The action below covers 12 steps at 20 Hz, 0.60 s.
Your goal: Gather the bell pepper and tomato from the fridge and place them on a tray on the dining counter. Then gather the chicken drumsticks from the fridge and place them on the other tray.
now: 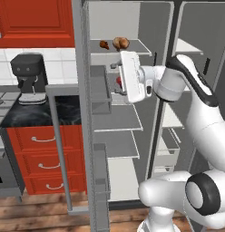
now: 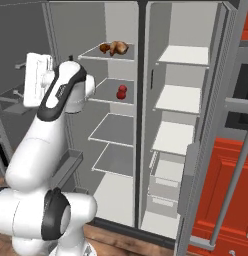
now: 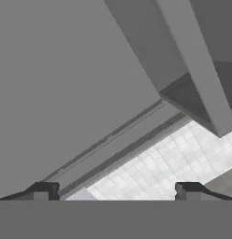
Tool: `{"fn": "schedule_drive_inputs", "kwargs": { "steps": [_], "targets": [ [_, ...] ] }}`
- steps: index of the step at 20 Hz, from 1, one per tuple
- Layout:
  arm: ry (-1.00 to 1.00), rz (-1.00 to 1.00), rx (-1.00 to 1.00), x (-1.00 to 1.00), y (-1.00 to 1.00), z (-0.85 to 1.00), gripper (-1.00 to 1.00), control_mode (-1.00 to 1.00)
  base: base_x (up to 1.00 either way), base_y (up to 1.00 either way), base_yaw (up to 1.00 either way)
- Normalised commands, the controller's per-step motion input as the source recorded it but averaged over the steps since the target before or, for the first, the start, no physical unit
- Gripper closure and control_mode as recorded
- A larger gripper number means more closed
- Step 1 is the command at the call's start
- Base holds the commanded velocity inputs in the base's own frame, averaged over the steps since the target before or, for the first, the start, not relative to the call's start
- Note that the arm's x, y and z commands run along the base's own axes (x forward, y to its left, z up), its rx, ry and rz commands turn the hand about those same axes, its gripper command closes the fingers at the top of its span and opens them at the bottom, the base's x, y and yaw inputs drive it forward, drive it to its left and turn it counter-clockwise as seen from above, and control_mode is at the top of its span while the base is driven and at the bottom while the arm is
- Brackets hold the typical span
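Red item on fridge shelf half hidden behind white hand; type indistinguishable. Coffee machine partly blocked by door.

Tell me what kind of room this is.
A home kitchen, by the look of it: an open double-door fridge holding food, red drawer cabinets under a black countertop, and a coffee machine.

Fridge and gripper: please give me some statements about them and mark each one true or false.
1. Both fridge doors are open. True.
2. The drumsticks lie on the top shelf. True.
3. The gripper is shut on a drumstick. False: its fingers stand wide apart and hold nothing.
4. A red item sits on the second shelf from the top. True.
5. The drumsticks lie on the bottom shelf of the right compartment. False: they are in the left compartment, at the top.
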Motion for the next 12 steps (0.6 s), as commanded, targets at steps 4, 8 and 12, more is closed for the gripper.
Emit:
{"fn": "schedule_drive_inputs", "kwargs": {
  "steps": [4,8,12],
  "targets": [
    [-0.39,0.15,-0.12,0.34,-0.11,-0.12,-1.00,-1.00,0.00,0.00,0.00],
    [-0.51,0.16,-0.36,0.05,-0.20,-0.33,-1.00,-1.00,0.00,0.00,0.00],
    [-0.54,0.15,-0.43,0.00,-0.28,-0.39,-1.00,-1.00,0.00,0.00,0.00]
  ]
}}
